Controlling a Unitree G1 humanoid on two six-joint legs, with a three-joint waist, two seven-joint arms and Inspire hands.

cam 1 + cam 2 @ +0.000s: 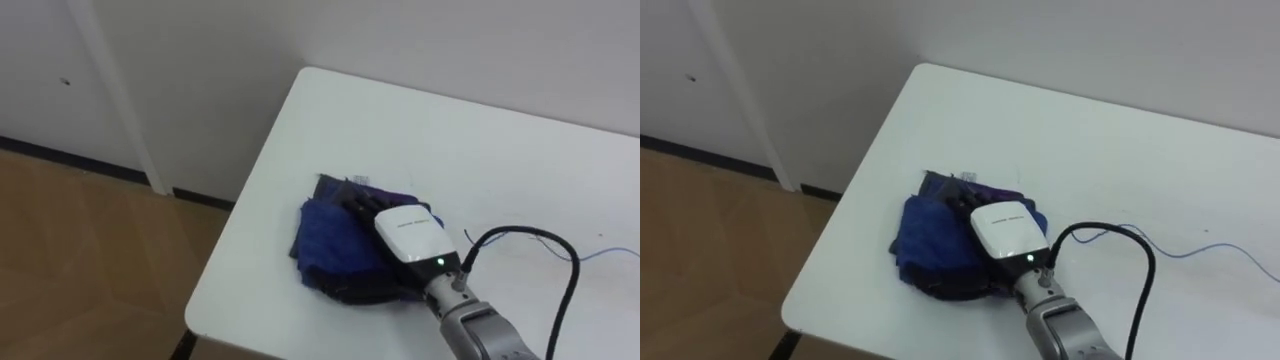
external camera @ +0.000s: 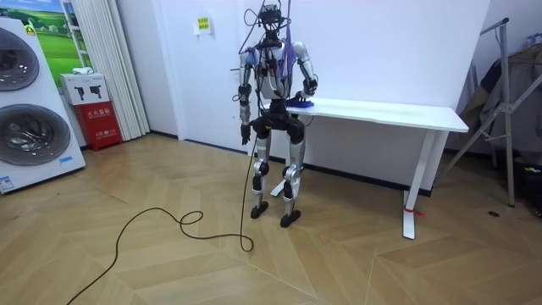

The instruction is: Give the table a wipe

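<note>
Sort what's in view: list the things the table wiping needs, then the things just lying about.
For the job:
blue cloth
white table
right hand, resting on the cloth

Just lying about:
washing machines
red box
curtain
metal stand
left hand, hanging at the robot's side
</note>
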